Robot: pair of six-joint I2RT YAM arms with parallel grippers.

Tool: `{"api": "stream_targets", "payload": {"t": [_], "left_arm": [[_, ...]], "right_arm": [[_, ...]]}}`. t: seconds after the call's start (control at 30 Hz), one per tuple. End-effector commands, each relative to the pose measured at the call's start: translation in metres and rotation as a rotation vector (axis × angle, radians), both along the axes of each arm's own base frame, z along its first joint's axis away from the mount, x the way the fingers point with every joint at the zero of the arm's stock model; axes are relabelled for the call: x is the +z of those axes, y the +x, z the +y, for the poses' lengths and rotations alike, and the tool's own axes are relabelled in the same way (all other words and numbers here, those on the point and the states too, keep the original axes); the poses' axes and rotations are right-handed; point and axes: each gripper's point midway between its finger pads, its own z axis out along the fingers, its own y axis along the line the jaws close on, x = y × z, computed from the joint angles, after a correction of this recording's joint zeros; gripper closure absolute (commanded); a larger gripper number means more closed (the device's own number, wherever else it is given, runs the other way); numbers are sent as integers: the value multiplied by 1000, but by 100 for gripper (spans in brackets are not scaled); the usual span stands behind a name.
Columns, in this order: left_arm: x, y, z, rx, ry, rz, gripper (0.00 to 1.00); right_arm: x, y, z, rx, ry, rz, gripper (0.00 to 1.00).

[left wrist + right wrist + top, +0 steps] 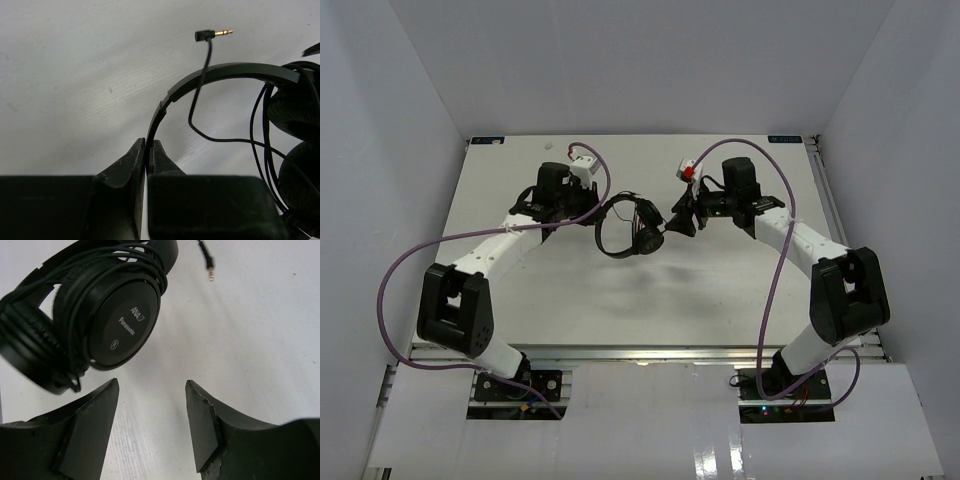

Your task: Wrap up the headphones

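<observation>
The black headphones (630,228) are held between the two arms at the table's middle. My left gripper (148,145) is shut on the thin headband (225,73), which arches right to the two padded ear cups (295,112). The thin cord (200,95) is looped around the cups, and its free end with the gold plug (215,34) hangs loose. My right gripper (152,387) is open and empty, just short of the ear cup marked Panasonic (122,322). The plug (210,267) also shows in the right wrist view.
Thick purple cables (400,270) loop off both arms at the sides. White walls enclose the table (640,290) on the left, back and right. The arm bases (510,380) sit at the near edge.
</observation>
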Motion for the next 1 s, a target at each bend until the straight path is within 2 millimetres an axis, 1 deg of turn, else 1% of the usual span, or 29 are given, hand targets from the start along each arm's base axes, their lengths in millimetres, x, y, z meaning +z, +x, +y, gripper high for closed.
{"api": "stream_targets", "payload": {"t": [0.0, 0.07, 0.13, 0.17, 0.23, 0.3, 0.33, 0.37, 0.4, 0.5, 0.57, 0.63, 0.73, 0.77, 0.8, 0.87, 0.97], "left_arm": [[-12, 21, 16, 63, -7, -2, 100], [-26, 30, 24, 93, 8, 20, 100], [-36, 41, 33, 130, 27, 37, 100], [-52, 46, 38, 152, 48, 69, 100], [-69, 56, 50, 204, 84, 93, 100], [-85, 64, 59, 238, 114, 119, 100], [-88, 69, 64, 261, 126, 118, 100], [-97, 72, 69, 279, 139, 135, 100], [-100, 77, 77, 311, 158, 135, 100], [-107, 87, 93, 383, 194, 139, 100], [-110, 91, 104, 430, 222, 138, 96], [-112, 92, 113, 463, 248, 142, 78], [-111, 90, 118, 478, 252, 154, 38], [-110, 88, 119, 478, 253, 162, 19], [-110, 88, 120, 482, 251, 166, 12], [-103, 84, 122, 486, 236, 175, 2], [-88, 78, 121, 477, 193, 177, 2]], "right_arm": [[24, 11, -23, -67, 18, -82, 34], [20, 12, -34, -94, 11, -76, 31], [20, 12, -44, -120, 10, -81, 29], [20, 10, -47, -130, 9, -80, 28], [17, 4, -55, -154, 2, -78, 25], [8, -4, -60, -165, -10, -69, 19], [12, -9, -62, -168, -8, -82, 18], [10, -14, -64, -167, -8, -81, 15], [8, -21, -65, -166, -7, -79, 15], [6, -33, -69, -169, -6, -82, 12], [7, -39, -73, -175, -2, -87, 11], [3, -44, -75, -180, -2, -80, 9], [2, -49, -79, -191, -1, -79, 5], [0, -50, -81, -199, -2, -70, 4], [0, -50, -82, -204, -2, -70, 3], [1, -51, -85, -225, 1, -60, 10], [6, -44, -94, -312, -8, -68, 10]]}}
